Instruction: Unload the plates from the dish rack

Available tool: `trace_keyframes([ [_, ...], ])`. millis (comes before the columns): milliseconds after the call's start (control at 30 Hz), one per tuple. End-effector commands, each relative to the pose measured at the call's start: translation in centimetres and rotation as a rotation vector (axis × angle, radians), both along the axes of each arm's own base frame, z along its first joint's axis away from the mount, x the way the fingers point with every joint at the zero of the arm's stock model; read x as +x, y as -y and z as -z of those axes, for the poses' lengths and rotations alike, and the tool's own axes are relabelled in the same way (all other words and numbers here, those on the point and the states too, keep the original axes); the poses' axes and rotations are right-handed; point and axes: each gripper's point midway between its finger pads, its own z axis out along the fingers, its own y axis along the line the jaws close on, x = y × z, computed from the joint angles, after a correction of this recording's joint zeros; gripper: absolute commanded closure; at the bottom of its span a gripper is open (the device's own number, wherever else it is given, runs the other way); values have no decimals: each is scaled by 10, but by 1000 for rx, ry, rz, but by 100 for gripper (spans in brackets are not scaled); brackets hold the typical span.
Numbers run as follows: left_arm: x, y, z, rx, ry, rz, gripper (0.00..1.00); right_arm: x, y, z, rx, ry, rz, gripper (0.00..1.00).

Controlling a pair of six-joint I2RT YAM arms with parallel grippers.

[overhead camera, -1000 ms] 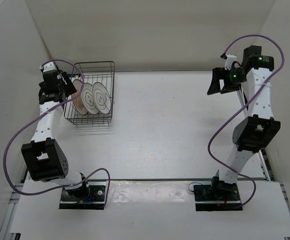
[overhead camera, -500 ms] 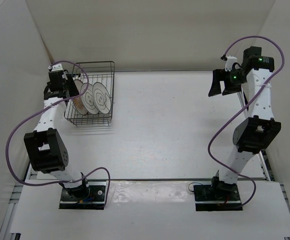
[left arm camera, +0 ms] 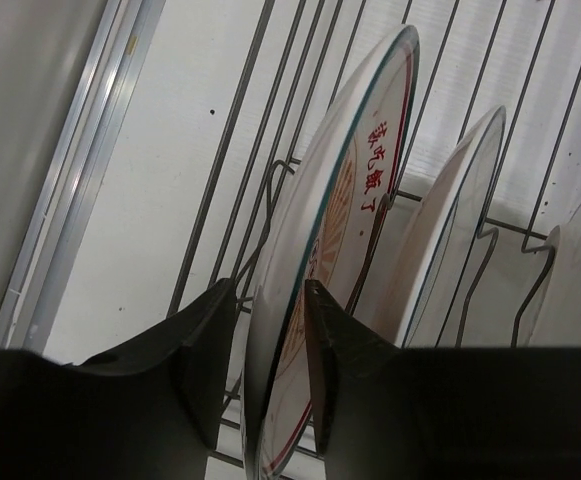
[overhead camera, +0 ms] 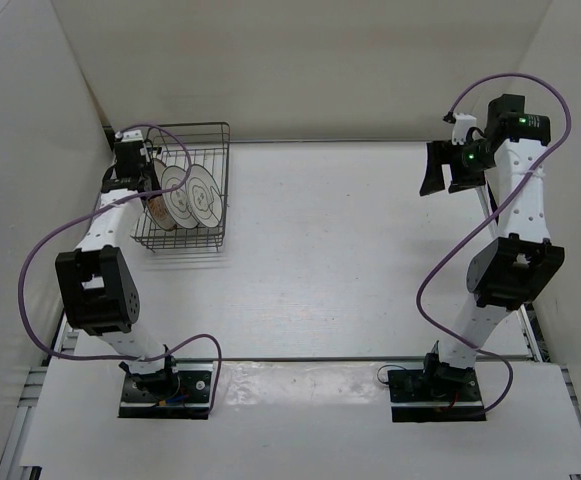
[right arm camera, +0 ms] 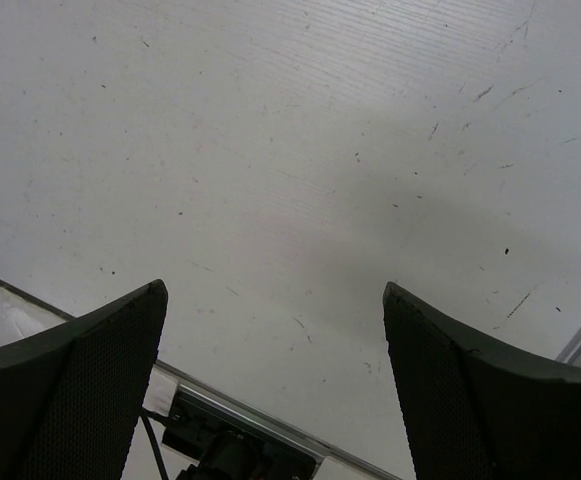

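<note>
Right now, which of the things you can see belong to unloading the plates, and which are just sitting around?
Part of the job:
- dish rack
- orange-centred plate, standing in the rack
- middle white plate
- far white plate
- left gripper, fingers either side of the orange-centred plate's rim

Just there:
- right gripper, open over the table
- purple cables

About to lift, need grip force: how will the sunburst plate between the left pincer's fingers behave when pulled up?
Probably rigid and brittle: the sunburst plate looks glazed, so slippery at its thin rim. Standing on edge in the dish rack slots, it may swing or knock the neighbouring plate if lifted off-centre by the left pincer.
</note>
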Motion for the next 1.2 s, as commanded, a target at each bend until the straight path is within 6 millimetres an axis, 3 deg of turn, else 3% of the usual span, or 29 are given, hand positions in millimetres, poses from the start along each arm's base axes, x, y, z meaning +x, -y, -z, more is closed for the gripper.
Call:
trace_keyframes([
  [0,5,-2,-22,36,43,-11,57,-26,-2,-13,-7,-28,-3,10],
  [267,6,-7,-40,116,78,-13,71,-22,-2,-14,-5,-21,6,10],
  [533,14,6,-62,198,119,60,82,-21,-2,-10,-3,-38,6,10],
  [700,23,7,-94,305,177,73,83,-20,-2,-9,-3,-35,5,10],
  [733,25,20,-100,362,172,124,83,-20,-1,-9,-4,-39,6,10],
  [833,31,28,-125,422,227,146,83,-21,-1,-8,-6,-44,11,10],
  [1167,15,30,-193,565,352,101,87,-23,-3,-4,4,-59,5,10],
])
